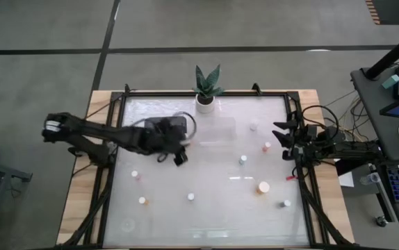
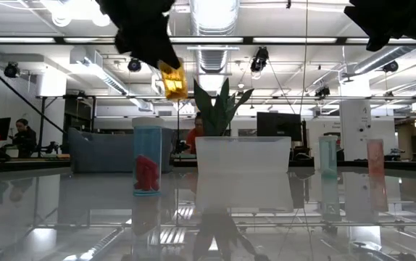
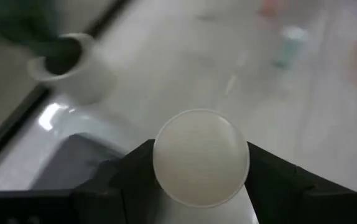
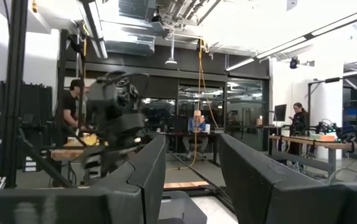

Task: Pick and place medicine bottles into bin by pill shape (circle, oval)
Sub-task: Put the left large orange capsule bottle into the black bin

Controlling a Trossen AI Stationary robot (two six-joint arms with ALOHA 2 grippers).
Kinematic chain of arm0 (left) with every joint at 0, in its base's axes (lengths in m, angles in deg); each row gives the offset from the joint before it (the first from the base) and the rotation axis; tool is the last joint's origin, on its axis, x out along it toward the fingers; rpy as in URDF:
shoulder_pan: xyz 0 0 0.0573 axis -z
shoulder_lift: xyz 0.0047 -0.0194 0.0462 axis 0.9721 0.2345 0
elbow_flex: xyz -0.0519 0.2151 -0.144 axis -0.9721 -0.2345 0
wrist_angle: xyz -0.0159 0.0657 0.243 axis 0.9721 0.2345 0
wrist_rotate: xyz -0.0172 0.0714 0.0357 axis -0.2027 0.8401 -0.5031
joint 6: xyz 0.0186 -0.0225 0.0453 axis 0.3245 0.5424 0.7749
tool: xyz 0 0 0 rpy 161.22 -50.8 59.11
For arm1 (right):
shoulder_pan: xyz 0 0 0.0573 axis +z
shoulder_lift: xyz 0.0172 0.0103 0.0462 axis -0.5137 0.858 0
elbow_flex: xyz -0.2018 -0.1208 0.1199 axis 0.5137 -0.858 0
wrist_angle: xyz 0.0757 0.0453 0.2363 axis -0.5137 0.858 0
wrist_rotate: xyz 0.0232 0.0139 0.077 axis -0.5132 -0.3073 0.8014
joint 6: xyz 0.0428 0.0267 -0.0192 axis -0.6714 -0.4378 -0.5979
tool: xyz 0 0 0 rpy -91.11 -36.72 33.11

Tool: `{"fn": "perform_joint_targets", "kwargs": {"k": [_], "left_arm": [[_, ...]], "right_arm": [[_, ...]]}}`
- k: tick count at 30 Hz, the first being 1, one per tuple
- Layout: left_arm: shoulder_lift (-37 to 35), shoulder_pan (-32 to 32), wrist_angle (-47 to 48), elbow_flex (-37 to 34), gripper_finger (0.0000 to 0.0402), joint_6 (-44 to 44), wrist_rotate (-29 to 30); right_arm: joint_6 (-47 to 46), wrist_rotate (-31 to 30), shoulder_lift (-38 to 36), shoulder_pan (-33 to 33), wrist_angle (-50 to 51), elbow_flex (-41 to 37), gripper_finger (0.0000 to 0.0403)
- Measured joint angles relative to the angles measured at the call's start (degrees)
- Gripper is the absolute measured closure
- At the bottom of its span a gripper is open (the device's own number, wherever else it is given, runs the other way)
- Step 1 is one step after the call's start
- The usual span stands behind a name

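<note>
My left gripper (image 1: pixel 178 154) hangs over the table's middle left, shut on an amber medicine bottle (image 2: pixel 173 81) with a white cap (image 3: pixel 200 155). A clear bin (image 1: pixel 213 132) stands just beyond it, in front of the potted plant (image 1: pixel 206 90). Several other medicine bottles stand upright on their bases across the table, among them a teal one (image 1: pixel 242 160), a pink one (image 1: pixel 267 146) and an orange one (image 1: pixel 263 187). My right gripper (image 1: pixel 284 142) waits open at the table's right edge with nothing between its fingers. My left gripper pinches the amber bottle between its two fingers (image 3: pixel 135 177), one on each side of the body just below the white cap (image 3: pixel 200 134). The fingers slant down from the table's left. The bottle is lifted clear of the table and tilted, its cap turned toward the wrist.
The plant's white pot (image 3: pixel 73 62) stands at the far edge beside the bin's corner (image 3: pixel 73 162). Bottles stand near the front edge (image 1: pixel 191 196) and front left (image 1: pixel 142 200). A black frame (image 1: pixel 112 173) runs along the table's sides. People are in the room beyond.
</note>
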Motion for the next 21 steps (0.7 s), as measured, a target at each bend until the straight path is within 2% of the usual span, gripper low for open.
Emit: {"fn": "perform_joint_targets", "kwargs": {"k": [4, 9, 15, 21], "left_arm": [[-5.71, -4.76, 0.0, -5.93, 0.0207, -6.61, 2.41], [-9.58, -10.52, -0.05, -13.56, 0.0207, -16.41, 2.85], [-8.42, -14.74, -0.06, -17.98, 0.0207, -23.02, 2.74], [-3.96, -16.42, -0.14, -18.05, 0.0207, -23.35, 2.49]], "right_arm": [[0.0, -0.16, 0.0, -0.01, 0.04, 0.0, 0.0262], [0.0, -0.16, 0.0, 0.01, 0.07, 0.0, 0.0262], [0.02, -0.16, 0.0, 0.0, 0.13, 0.0, 0.0262], [0.05, -0.16, 0.0, 0.01, 0.19, 0.0, 0.0262]]}}
